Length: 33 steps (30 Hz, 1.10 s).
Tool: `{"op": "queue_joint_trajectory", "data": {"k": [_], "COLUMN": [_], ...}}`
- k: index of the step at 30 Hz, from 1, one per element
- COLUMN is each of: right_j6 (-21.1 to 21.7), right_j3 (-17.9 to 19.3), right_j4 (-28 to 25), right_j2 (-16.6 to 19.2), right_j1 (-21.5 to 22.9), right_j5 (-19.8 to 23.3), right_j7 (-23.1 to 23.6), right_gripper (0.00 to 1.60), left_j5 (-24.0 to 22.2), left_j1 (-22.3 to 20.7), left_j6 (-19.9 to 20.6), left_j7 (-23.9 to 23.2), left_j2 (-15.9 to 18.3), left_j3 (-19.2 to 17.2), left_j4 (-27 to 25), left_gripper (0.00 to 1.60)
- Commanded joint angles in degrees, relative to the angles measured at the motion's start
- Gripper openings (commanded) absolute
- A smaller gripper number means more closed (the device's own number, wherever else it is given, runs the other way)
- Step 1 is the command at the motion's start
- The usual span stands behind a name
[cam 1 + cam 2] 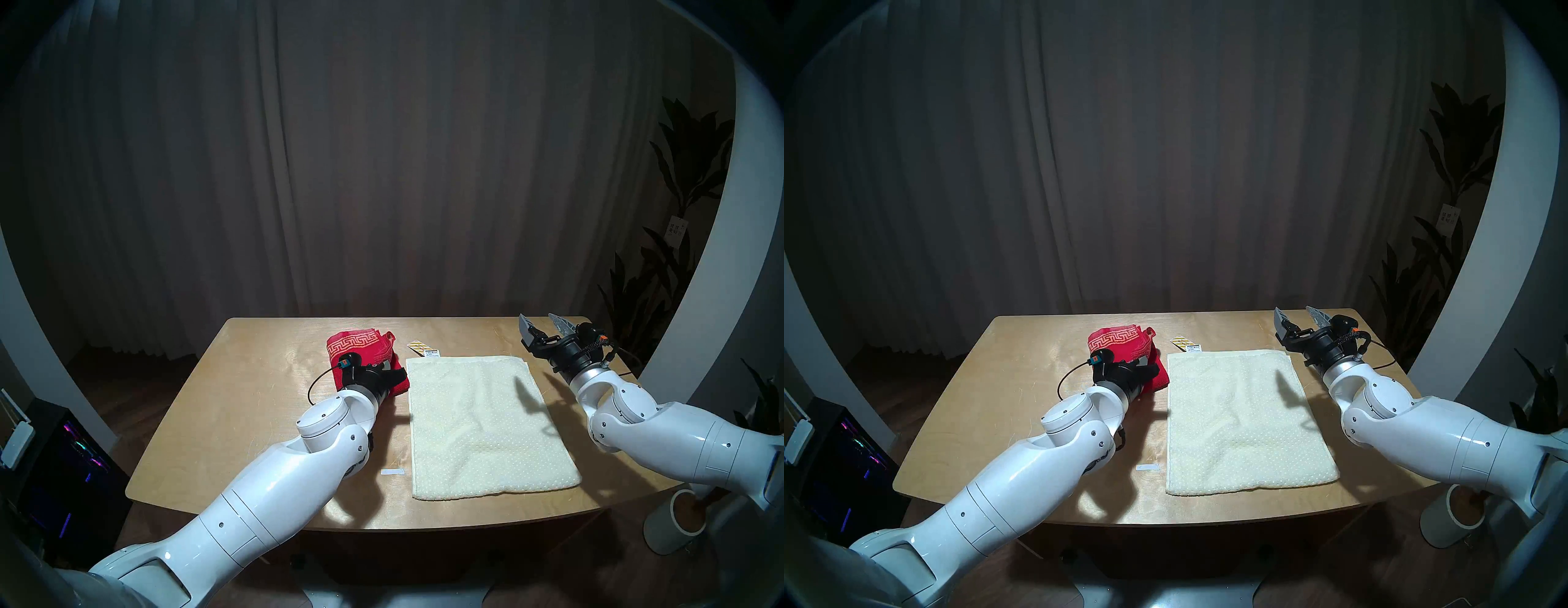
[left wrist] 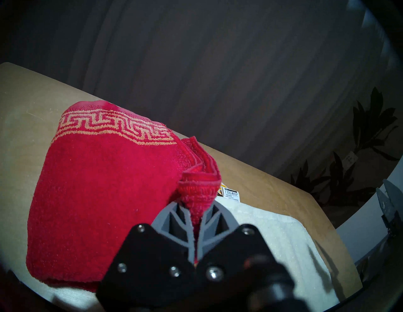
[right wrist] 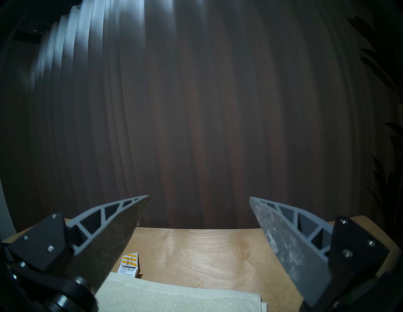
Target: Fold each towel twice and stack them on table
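Note:
The red towel [image 1: 360, 346] [image 1: 1123, 342] [image 2: 104, 196], folded into a thick bundle with its gold Greek-key border on top, lies at the back middle of the table [image 1: 237, 407]. My left gripper [image 1: 392, 368] [image 2: 196, 209] is shut on the towel's bunched right-hand edge. To its right the cream-white dotted towel [image 1: 483, 429] [image 1: 1242, 420] [image 3: 174, 301] lies flat, folded to a rectangle. My right gripper [image 1: 541, 327] [image 1: 1297, 318] [image 3: 199, 199] hovers open and empty above the table's back right corner, beyond that towel's far right corner.
A small striped paper tag [image 1: 424, 349] [image 3: 130, 264] lies just behind the cream towel's far left corner. White tape [image 1: 392, 471] marks the table near the front. A white cylinder [image 1: 674, 524] stands on the floor at the right, plants [image 1: 679, 254] behind it.

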Motion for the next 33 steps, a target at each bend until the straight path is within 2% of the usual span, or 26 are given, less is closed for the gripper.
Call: {"op": "queue_joint_trajectory", "data": {"k": [1, 2, 4, 5, 8, 9, 10, 12, 13, 25, 30, 31, 33], "right_j6": [-0.43, -0.46, -0.56, -0.6, -0.71, -0.72, -0.71, -0.67, -0.65, -0.72, -0.65, -0.63, -0.55], "right_j3": [0.7, 0.7, 0.68, 0.66, 0.65, 0.64, 0.64, 0.63, 0.62, 0.6, 0.61, 0.62, 0.64], "right_j4": [-0.94, -1.04, -1.09, -1.08, -1.0, -1.01, -1.04, -1.08, -1.09, -0.42, -0.52, -0.54, -0.65], "right_j2": [0.71, 0.84, 1.02, 1.08, 1.23, 1.28, 1.33, 1.42, 1.46, 1.4, 1.46, 1.46, 1.44], "right_j1": [0.5, 0.46, 0.4, 0.37, 0.34, 0.35, 0.36, 0.4, 0.42, 0.56, 0.64, 0.67, 0.75], "right_j5": [0.16, 0.21, 0.32, 0.36, 0.46, 0.5, 0.54, 0.61, 0.63, 1.23, 1.49, 1.51, 1.56], "right_j7": [-0.24, -0.28, -0.22, -0.18, -0.19, -0.19, -0.21, -0.16, -0.13, 0.53, 0.81, 0.83, 0.86], "right_gripper": [1.6, 1.6, 1.6, 1.6, 1.6, 1.6, 1.6, 1.6, 1.6, 1.6, 1.6, 1.6, 1.6], "left_j5": [0.65, 0.4, 0.82, 0.8, 0.64, 0.62, 0.81, 0.66, 0.68, 0.01, -0.45, -0.5, -1.19], "left_j1": [-2.94, -2.97, -3.19, -3.21, -3.27, -3.28, -3.39, -3.33, -3.28, -0.63, 0.81, 1.11, 1.61], "left_j6": [0.72, 0.71, 0.7, 0.64, 0.55, 0.52, 0.72, 0.81, 0.77, 0.96, 1.45, 1.22, 1.22], "left_j7": [-0.45, -0.58, -0.41, -0.39, -0.56, -0.61, -0.53, -0.43, -0.45, 0.66, 0.64, 0.42, 0.13], "left_j2": [-1.9, -2.18, -2.41, -2.55, -2.79, -2.84, -2.74, -2.76, -2.72, -0.52, 1.41, 1.64, 2.14], "left_j3": [0.79, 0.84, 1.24, 1.28, 1.41, 1.44, 1.62, 1.62, 1.64, 0.68, 0.27, 0.18, -0.16], "left_j4": [1.88, 2.43, 3.2, 3.44, 4.15, 4.31, 4.35, 4.39, 4.38, 1.39, 0.48, 0.49, 0.51], "left_gripper": [0.02, 0.04, 0.31, 0.64, 0.79, 1.09, 1.09, 1.36, 1.6, 1.6, 1.6, 1.54, 1.54]}}
